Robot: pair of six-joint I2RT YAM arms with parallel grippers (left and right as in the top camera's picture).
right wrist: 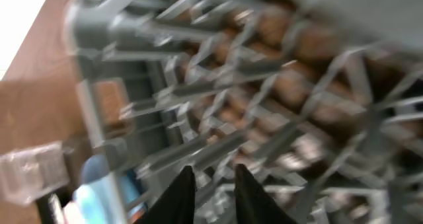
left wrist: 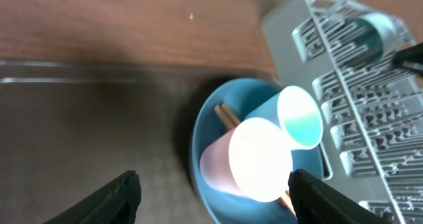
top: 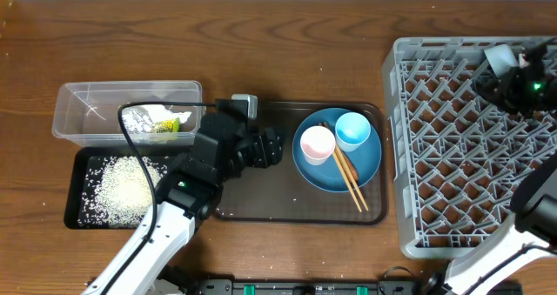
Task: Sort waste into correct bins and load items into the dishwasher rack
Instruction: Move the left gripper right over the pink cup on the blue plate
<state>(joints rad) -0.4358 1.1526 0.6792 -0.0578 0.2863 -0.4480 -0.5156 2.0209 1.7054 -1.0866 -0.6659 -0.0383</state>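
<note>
A blue plate [top: 365, 166] lies on the brown tray [top: 261, 199]. It holds a pink cup [top: 317, 144], a blue cup [top: 352, 130] and wooden chopsticks [top: 350, 178]. My left gripper [top: 271, 147] hovers over the tray just left of the plate, open and empty. In the left wrist view [left wrist: 213, 184] its fingers straddle the pink cup [left wrist: 254, 158] at a distance, with the blue cup [left wrist: 301, 118] and the plate [left wrist: 205, 128] behind. My right gripper [top: 500, 79] is over the far right of the grey dishwasher rack [top: 452, 156]. Its fingers [right wrist: 213, 178] are close together and empty above the blurred rack bars [right wrist: 264, 85].
A clear bin [top: 87, 125] with a crumpled wrapper [top: 157, 121] stands at the left. A black tray [top: 80, 210] of white rice lies in front of it. The rack [left wrist: 357, 98] lies right of the plate.
</note>
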